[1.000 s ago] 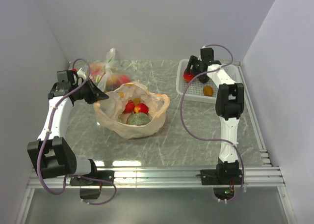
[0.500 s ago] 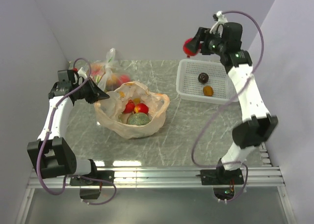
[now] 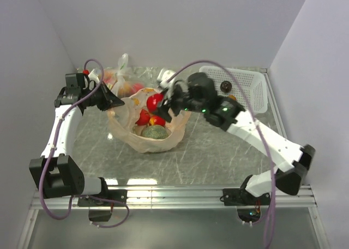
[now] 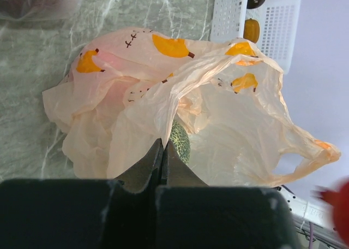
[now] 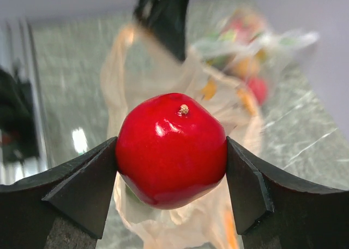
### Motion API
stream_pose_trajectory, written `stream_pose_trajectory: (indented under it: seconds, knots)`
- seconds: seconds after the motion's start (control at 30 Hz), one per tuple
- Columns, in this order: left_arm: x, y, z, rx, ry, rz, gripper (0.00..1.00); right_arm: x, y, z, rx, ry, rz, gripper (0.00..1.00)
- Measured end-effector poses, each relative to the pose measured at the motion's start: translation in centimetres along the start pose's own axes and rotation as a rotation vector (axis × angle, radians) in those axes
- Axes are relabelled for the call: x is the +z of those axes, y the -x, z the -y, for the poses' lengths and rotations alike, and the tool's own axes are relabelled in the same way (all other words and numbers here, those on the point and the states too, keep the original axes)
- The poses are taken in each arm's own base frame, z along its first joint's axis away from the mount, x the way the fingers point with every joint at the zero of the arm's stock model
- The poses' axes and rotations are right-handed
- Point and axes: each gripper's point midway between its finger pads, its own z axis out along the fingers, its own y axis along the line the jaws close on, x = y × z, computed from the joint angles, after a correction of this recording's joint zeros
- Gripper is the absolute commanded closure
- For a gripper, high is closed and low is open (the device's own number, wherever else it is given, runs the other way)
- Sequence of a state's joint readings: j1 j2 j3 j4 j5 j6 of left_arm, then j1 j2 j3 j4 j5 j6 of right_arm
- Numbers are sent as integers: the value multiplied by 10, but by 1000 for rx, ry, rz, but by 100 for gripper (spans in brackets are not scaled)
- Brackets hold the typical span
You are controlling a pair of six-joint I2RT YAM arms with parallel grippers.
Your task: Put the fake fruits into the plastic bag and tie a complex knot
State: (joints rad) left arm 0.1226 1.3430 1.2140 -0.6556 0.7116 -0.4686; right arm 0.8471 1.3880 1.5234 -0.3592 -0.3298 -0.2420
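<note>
Top external: the left gripper (image 3: pixel 113 102) is closed on the far-left rim of the thin translucent peach-orange plastic bag (image 3: pixel 163 143), holding that rim raised so the mouth gapes. The bag sits mid-table on the grey marbled table (image 3: pixel 218 150). Inside it lie a green netted melon (image 3: pixel 154 132) and two more red balls (image 3: pixel 145 118) touching each other just behind the melon. The right gripper (image 3: pixel 155 103) is clamped on a glossy red plastic ball (image 3: pixel 154 101), which hangs over the open mouth and is not yet in the bag. The right forearm and its purple cable (image 3: pixel 218 65) cross in front of the white perforated basket (image 3: pixel 257 90). A dark maroon fruit (image 3: pixel 226 86) shows in the basket; the orange-brown fruit (image 3: pixel 232 96) beside it is mostly hidden by the arm. A clear bag of mixed fruits (image 3: pixel 122 84) stands behind the peach bag, just beside it. Left wrist: the jaws are pressed together with bag film pinched between them. The melon is partly seen through the film, and both basket fruits show at the top. A red blur sits at the right edge. Right wrist: both fingers (image 5: pixel 82 189) press the ball's sides, stem end up. The blurred bag and the dark left gripper lie beyond.
</note>
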Motion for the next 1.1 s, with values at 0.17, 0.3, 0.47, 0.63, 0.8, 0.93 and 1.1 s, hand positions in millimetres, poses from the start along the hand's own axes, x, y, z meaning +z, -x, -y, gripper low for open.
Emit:
stream_pose_trajectory:
  seconds: [0.17,0.3,0.47,0.63,0.8,0.93,1.1]
  knots:
    - [0,-1,2,0,-8,-4,99,46,-74,-4,-75,0,-208,39]
    - [-1,0,2,2,-10,-3,99,67,-120,20,-135,-91,-338,8]
    - [-1,1,3,4,-11,-1,99,67,-143,48,-207,-229,-411,0]
    - [-1,1,3,5,-11,-1,99,60,-132,43,-197,-201,-387,0]
    - [-1,1,3,5,-12,-1,100,23,-71,10,-36,-20,-225,0]
    - [-1,1,3,6,-15,-2,99,-25,4,57,140,-69,-2,0]
    - [-1,0,4,5,-17,-3,100,-93,3,180,365,-401,79,0]
